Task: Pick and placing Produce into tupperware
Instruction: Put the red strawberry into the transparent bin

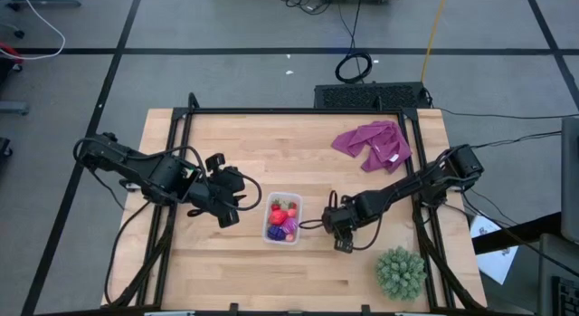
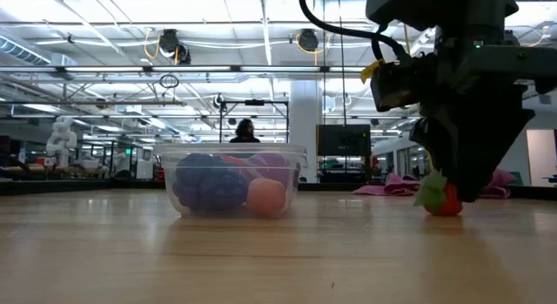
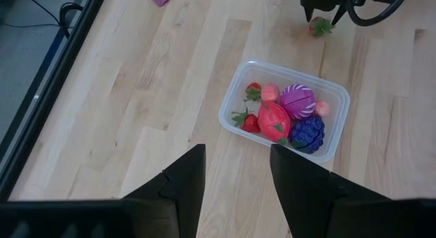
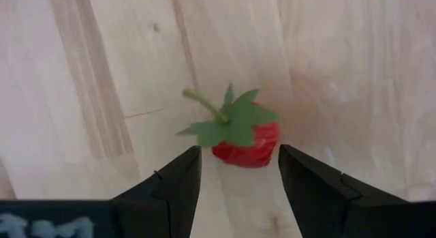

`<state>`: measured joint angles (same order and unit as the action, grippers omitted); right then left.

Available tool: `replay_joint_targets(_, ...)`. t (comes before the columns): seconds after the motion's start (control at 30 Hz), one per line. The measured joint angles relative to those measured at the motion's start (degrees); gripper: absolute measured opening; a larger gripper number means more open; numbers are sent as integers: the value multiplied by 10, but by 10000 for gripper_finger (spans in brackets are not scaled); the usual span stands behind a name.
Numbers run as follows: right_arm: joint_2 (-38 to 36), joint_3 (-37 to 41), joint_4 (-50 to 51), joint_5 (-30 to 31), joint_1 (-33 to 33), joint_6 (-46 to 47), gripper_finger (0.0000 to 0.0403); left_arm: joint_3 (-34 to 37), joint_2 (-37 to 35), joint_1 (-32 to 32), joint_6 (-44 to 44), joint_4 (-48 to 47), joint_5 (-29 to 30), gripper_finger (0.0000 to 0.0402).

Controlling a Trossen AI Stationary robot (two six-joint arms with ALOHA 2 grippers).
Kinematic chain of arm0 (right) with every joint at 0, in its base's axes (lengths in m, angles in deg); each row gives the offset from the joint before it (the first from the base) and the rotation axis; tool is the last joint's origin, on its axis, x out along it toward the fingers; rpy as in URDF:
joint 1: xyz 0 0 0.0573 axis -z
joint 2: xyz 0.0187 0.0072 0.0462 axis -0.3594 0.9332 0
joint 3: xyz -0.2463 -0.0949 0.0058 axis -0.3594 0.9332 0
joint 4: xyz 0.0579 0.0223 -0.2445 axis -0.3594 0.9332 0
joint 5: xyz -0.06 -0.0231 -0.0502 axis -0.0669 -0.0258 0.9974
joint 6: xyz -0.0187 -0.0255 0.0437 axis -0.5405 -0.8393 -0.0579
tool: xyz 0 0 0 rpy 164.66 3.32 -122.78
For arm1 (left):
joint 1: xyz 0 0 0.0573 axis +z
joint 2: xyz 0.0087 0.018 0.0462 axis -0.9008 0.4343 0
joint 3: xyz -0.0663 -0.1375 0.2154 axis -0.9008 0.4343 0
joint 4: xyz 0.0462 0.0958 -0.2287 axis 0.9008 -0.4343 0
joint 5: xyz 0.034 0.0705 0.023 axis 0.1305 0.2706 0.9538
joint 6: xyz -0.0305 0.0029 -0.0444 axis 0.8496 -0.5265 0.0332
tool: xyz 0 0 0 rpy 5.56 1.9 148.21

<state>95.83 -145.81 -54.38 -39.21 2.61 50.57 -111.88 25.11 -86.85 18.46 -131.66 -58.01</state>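
Premises: robotics lab or industrial hall. Evidence: exposed ceiling trusses (image 2: 174, 73), hanging lamps (image 2: 170, 43) upper left of low view; taped grey floor (image 1: 226, 26), loose cables (image 1: 355, 64) top of high view.

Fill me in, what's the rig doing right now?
It's loading toy fruit into the tub. Most pieces are already inside: strawberries, a bigger red piece, grapes and a purple-pink round one. One strawberry is left on the table beside the tub. The right gripper is down over it, fingers open on either side, not yet closed. The left gripper waits on the tub's other side, empty, fingers apart.
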Motion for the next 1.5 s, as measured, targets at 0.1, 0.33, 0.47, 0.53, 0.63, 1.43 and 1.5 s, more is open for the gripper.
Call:
replay_joint_targets(0.1, 0, 0, -1, 1, 4, -6, 189, 0, 0, 0, 0, 0, 0, 170)
replay_joint_targets(0.33, -1, -1, -10, 0, 8, -19, 189, 0, 0, 0, 0, 0, 0, 170)
replay_joint_targets(0.47, -1, -1, -14, 0, 9, -22, 189, 0, 0, 0, 0, 0, 0, 170)
replay_joint_targets(0.53, -1, -1, -19, 0, 9, -25, 189, 0, 0, 0, 0, 0, 0, 170)
replay_joint_targets(0.63, 1, -1, -19, 0, 9, -33, 189, 0, 0, 0, 0, 0, 0, 170)
replay_joint_targets(1.43, 24, -2, -20, 1, 9, -41, 139, 0, 0, 0, 0, 0, 0, 170)
replay_joint_targets(1.5, 24, -2, -21, 1, 9, -46, 130, 0, 0, 0, 0, 0, 0, 170)
